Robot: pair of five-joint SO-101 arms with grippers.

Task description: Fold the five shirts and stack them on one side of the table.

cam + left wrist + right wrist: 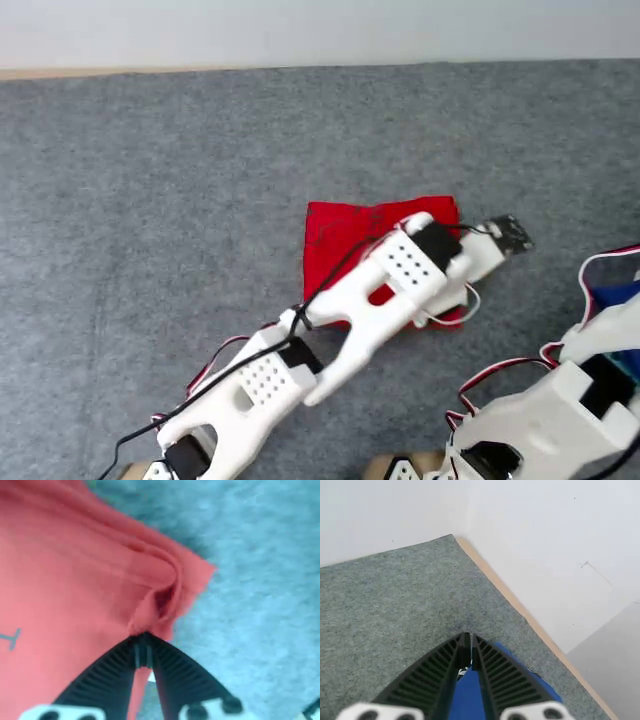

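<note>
A red shirt [340, 235] lies partly folded on the grey mat at the middle of the table. My left arm [400, 275] stretches across it from the near left. In the left wrist view my left gripper [143, 641] is shut on a bunched fold of the red shirt [75, 580] near its edge. A blue shirt [613, 296] shows at the right edge of the table, beside my right arm [560, 410]. My right gripper [467, 639] is shut, with the blue shirt [467, 697] showing under its fingers and nothing seen pinched at the tips.
Grey mat [150, 200] covers the table, with open room to the left and at the back. A wooden strip [520, 607] and a white wall bound the mat's far edge. Red and white cables [600, 262] loop by the right arm.
</note>
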